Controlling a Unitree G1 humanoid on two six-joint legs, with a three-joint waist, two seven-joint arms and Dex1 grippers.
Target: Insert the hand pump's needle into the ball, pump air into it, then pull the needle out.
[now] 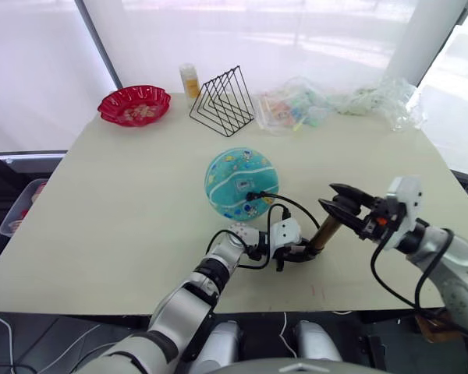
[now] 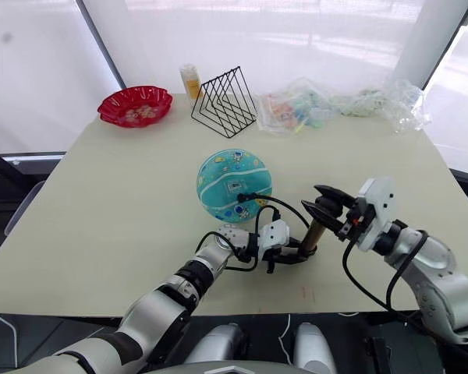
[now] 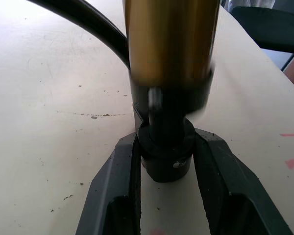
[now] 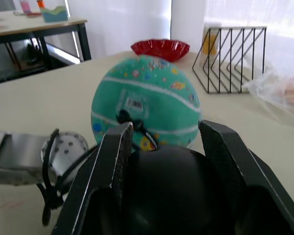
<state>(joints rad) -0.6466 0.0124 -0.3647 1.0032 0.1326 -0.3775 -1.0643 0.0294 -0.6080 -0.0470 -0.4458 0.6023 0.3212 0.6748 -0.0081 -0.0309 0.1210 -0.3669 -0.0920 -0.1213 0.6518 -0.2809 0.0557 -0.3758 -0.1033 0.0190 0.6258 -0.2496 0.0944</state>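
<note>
The teal ball (image 1: 242, 183) rests mid-table. The hand pump (image 1: 325, 231), a gold cylinder, stands tilted to the ball's front right. Its black hose (image 1: 292, 204) loops up to an end fitting (image 1: 253, 195) pressed against the ball's near side. The needle is hidden where that fitting meets the ball. My left gripper (image 1: 296, 253) is shut on the pump's black bottom cap (image 3: 164, 156), low on the table. My right gripper (image 1: 333, 201) is at the pump's top, its fingers (image 4: 112, 161) closed on either side of the black handle (image 4: 166, 186).
A red scalloped dish (image 1: 134, 105) sits at the far left corner. Beside it stand a yellow bottle (image 1: 189, 79) and a black wire rack (image 1: 224, 101). Clear plastic bags (image 1: 296, 105) lie along the far edge. The table's front edge (image 1: 101, 300) runs just in front of the pump.
</note>
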